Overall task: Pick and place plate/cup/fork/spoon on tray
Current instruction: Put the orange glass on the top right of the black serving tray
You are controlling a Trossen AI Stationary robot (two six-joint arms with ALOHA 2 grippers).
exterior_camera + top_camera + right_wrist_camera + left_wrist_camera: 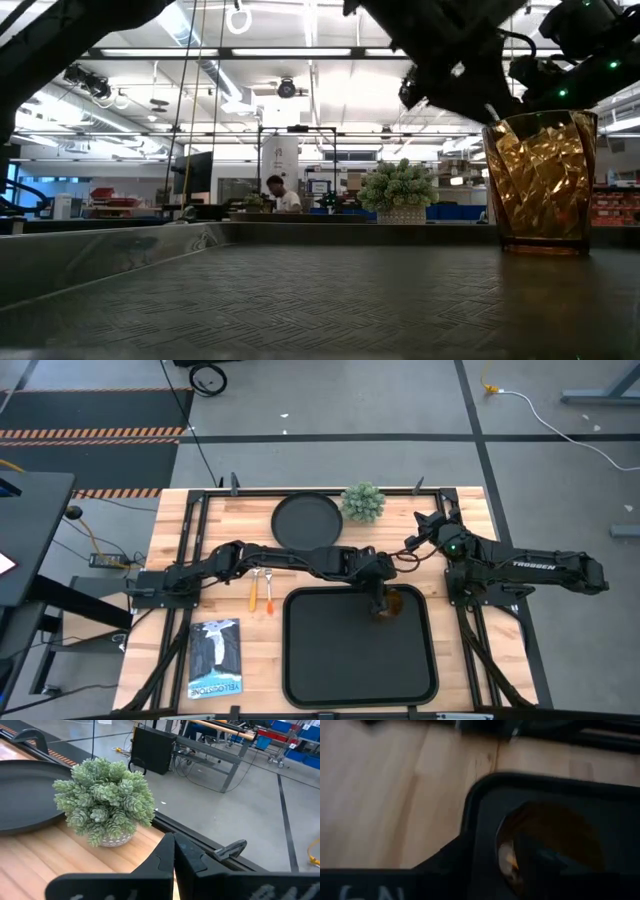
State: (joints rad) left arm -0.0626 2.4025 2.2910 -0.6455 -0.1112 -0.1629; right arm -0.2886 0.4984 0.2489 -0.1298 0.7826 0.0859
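The amber cup (392,603) stands upright on its base in the far right corner of the black tray (320,665); it also shows in the low view (540,185). My left gripper (381,600) hangs over the cup, pointing down and open. In the left wrist view (500,862) one finger appears inside the cup (545,835) and one outside its wall, with gaps on both sides. The round black plate (307,520) lies flat at the table's far side. The orange-handled fork and spoon (261,588) lie side by side left of the tray. My right gripper (173,840) is shut and empty at the far right (420,522).
A small potted plant (363,502) stands right of the plate, just ahead of my right gripper. A printed booklet (216,657) lies left of the tray near the front edge. My left arm stretches across the table above the fork and spoon. A person sits far behind the table (277,192).
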